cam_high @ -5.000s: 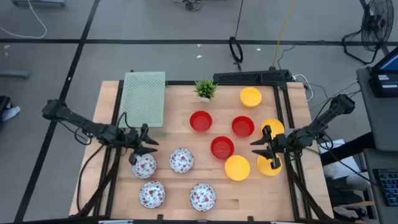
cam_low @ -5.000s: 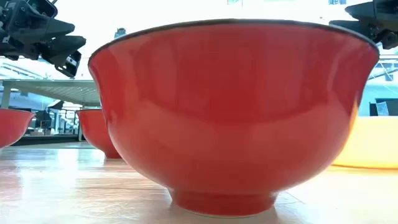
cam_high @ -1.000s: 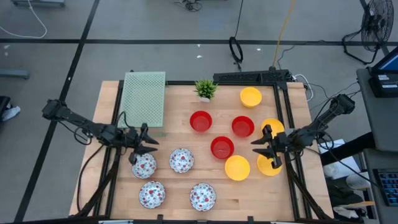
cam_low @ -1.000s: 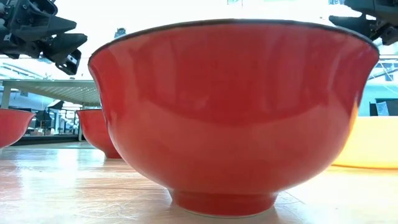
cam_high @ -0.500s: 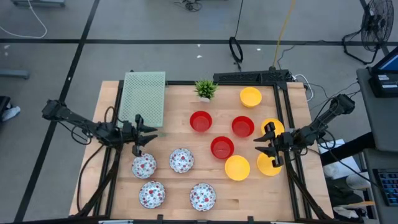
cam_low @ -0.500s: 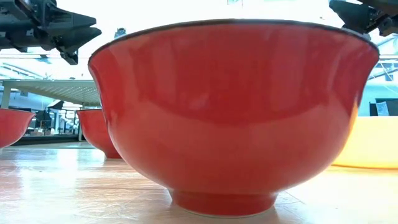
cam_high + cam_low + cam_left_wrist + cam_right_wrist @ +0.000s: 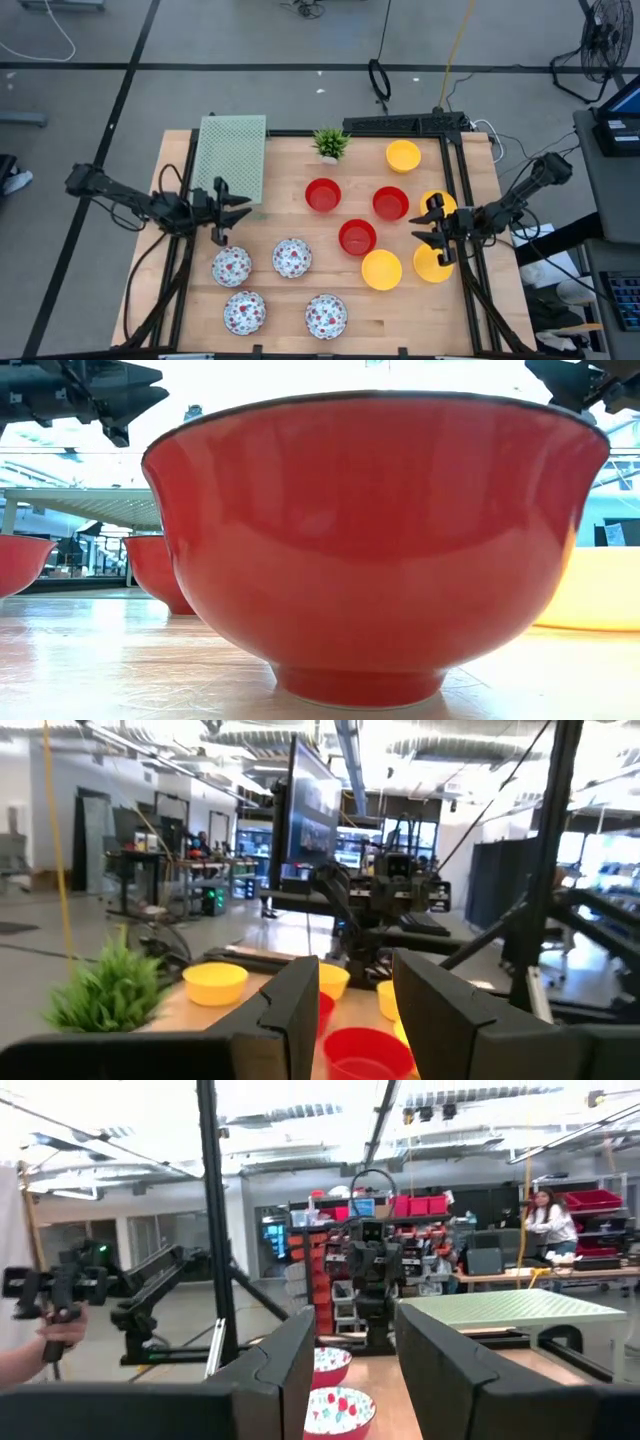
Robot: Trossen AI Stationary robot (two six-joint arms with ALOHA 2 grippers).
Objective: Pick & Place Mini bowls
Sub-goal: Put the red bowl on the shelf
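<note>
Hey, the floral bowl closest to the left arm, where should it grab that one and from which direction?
Probably the rim of the floral bowl, from straight above: it sits upright, mouth open, so one finger can go inside the thin wall and one outside. The left tool hovers open just beyond it.

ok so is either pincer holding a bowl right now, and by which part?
Nothing is held. The left pincer hangs open above the table near the green mat; the right pincer hangs open beside the yellow bowls. Both gaps are empty.
</note>
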